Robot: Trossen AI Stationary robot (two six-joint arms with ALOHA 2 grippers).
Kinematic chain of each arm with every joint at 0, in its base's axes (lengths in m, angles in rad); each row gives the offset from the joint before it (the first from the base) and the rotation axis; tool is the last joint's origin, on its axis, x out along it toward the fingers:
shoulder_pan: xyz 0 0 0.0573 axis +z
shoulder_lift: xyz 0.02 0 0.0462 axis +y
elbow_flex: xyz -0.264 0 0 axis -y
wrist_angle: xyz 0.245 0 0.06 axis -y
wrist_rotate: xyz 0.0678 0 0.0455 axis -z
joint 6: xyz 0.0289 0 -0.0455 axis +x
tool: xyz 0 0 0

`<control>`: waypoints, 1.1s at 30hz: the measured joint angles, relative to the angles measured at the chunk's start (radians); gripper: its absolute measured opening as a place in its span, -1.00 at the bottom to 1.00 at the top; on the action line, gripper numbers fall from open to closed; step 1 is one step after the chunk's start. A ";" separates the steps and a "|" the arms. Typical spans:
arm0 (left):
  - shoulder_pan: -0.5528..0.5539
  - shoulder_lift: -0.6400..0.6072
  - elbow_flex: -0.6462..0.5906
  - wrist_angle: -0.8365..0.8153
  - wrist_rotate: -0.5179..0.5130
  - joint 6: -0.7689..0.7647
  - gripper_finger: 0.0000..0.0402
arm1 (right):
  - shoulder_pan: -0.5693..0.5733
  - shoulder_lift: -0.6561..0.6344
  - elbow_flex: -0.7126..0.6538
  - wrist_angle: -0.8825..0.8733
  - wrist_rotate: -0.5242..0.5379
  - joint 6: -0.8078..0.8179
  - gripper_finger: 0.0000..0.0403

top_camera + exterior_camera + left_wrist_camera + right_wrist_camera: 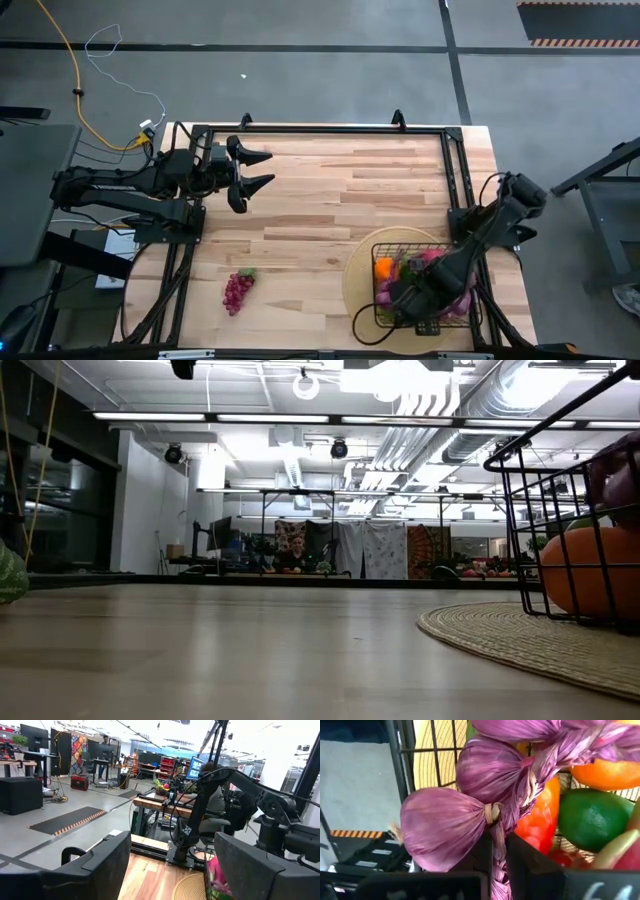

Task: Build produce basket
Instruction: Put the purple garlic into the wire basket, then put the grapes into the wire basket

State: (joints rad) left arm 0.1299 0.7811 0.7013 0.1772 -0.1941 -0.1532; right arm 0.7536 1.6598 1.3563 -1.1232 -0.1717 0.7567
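Item: produce basket, part-filled.

- Basket [425,300]: black wire, standing on the round woven mat [365,265] at the table's [330,200] right near corner. Inside: an orange [384,268], a green fruit [592,817], red pieces, pink items.
- Right gripper [499,851]: above the basket, fingers pressed together on the plaited stem of a string of purple onions [470,795]. 2 bulbs show clearly, lying against the basket's wire side.
- Left gripper [252,168]: raised over the table's far left, fingers spread, holding nothing.
- Grape bunch [238,290]: lying loose on the table's near left, well apart from the basket; likely the 1 piece left to load.

Risks, as judged:
1. The string is gripped by its thin stem only; a bulb could catch on the wire or hang over the rim and tip out on release.
2. Pulling away, the fingers could snag the braid or wire and drag the basket off the mat.
3. The round fruit could shift under the onions.
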 joint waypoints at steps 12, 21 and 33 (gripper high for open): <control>0.000 0.000 0.000 0.000 -0.001 0.000 0.37 | 0.000 0.004 0.000 0.002 0.004 0.019 -0.63; 0.000 0.000 0.000 0.003 -0.016 0.000 0.37 | -0.001 0.000 0.004 -0.044 -0.009 0.099 -0.12; 0.000 0.000 0.000 0.003 -0.019 -0.005 0.37 | -0.009 -0.272 0.062 -0.127 0.261 0.306 0.27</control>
State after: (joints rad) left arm 0.1299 0.7811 0.7013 0.1805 -0.2131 -0.1584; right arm 0.7444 1.3882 1.4179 -1.2504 0.0889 1.0630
